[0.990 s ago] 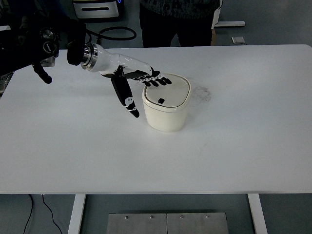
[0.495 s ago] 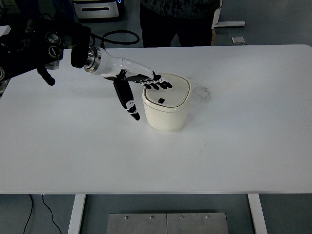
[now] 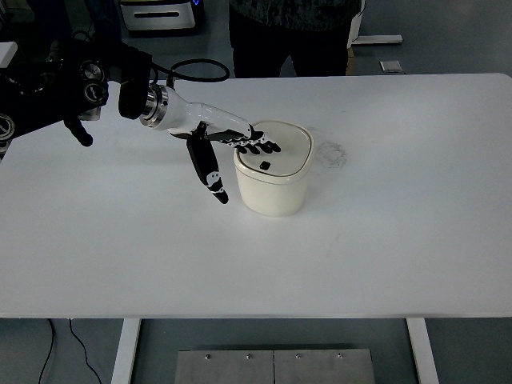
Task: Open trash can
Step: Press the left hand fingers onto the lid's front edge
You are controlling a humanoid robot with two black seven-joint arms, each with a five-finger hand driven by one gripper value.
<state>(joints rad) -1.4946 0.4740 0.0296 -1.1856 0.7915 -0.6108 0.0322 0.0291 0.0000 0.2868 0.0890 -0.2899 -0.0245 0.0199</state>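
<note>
Trash can: a small cream-white plastic trash can (image 3: 272, 176) with rounded corners stands on the white table (image 3: 384, 232), about midway across and toward the far edge.
Lid: a flat cream lid (image 3: 282, 149) with a small dark square button (image 3: 263, 165) near its front; it looks closed and level.
Left hand: the black-fingered left hand (image 3: 240, 142) on a white forearm reaches in from the left, its four fingers (image 3: 260, 146) held straight and side by side, lying over the left part of the lid; whether they press it or just skim it I cannot tell. The thumb (image 3: 210, 174) hangs down beside the can's left wall, apart from it. It grips nothing.
Right hand: not in view.
Handling: likely light, hollow, stiff and smooth, so it may slide or tip under a sideways push.
Where to act: probably a straight downward press on the dark button, or on the lid near it, which should release a spring lid.
Risk: an off-centre push at the rim could rock the can.
Surroundings: a person in dark clothes (image 3: 288, 32) stands beyond the table.
</note>
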